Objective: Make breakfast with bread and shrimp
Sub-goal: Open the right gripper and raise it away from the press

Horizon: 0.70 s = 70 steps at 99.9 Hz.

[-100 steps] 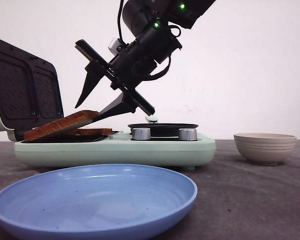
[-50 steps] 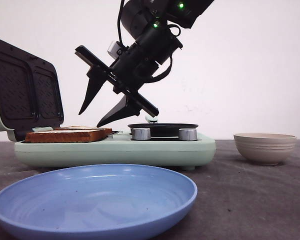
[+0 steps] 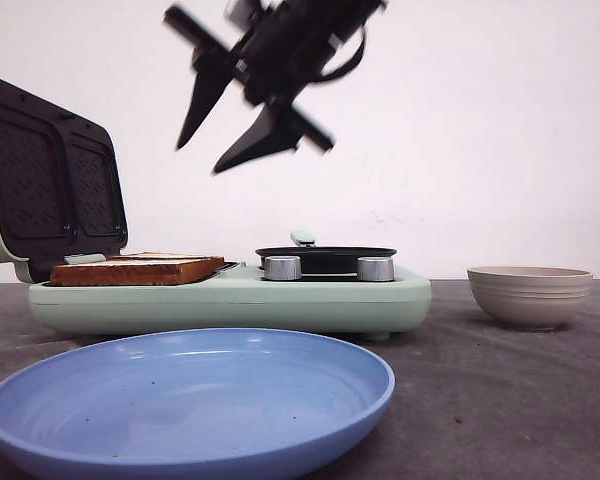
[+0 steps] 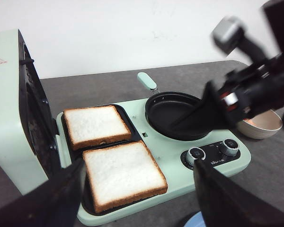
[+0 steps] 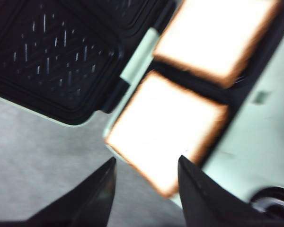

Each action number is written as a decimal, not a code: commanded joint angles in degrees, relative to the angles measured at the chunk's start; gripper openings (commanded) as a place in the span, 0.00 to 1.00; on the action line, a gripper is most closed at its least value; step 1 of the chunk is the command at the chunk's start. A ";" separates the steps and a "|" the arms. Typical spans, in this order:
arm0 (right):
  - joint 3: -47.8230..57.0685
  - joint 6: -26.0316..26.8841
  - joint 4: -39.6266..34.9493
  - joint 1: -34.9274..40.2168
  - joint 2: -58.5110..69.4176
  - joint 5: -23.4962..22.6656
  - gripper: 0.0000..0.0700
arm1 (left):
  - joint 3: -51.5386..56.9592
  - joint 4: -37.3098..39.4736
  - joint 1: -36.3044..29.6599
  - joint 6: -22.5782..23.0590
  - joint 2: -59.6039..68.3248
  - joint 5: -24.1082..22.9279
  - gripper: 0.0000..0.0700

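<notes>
While both bread slices lie flat below, the right hand is seen above, spread empty; the left hand is likewise spread.

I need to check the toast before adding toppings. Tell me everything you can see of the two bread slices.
The bread is two thick square white slices with toasted brown crust edges and pale, plain tops. They lie flat, side by side, one in each dark well of the mint-green breakfast maker, whose ribbed lid stands open to their left. Nothing sits on them. The right tool hangs open well above them, touching neither. In the front view their brown edges and thin slivers of their pale tops show.
</notes>
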 commanded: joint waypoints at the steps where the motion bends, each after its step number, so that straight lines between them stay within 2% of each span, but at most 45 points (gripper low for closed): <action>1: 1.33 -6.73 -3.32 -0.07 -1.22 3.43 0.36 | 0.44 0.50 0.04 -0.28 0.15 -0.31 0.56; 13: 1.33 -10.84 -8.35 -0.31 -5.14 9.42 0.36 | 0.44 0.26 0.04 -0.26 0.17 -0.31 0.56; 36: 1.31 -13.18 -9.16 -0.44 -12.68 14.64 0.36 | 0.44 0.17 0.04 -0.24 0.17 -0.33 0.56; 51: 1.29 -15.54 -10.25 -0.59 -16.00 17.35 0.36 | 0.44 0.15 0.04 -0.07 0.17 -1.27 0.56; 70: -1.75 -16.00 -9.64 -1.64 -19.34 17.73 0.36 | 0.44 0.15 0.04 -0.07 0.15 -1.33 0.56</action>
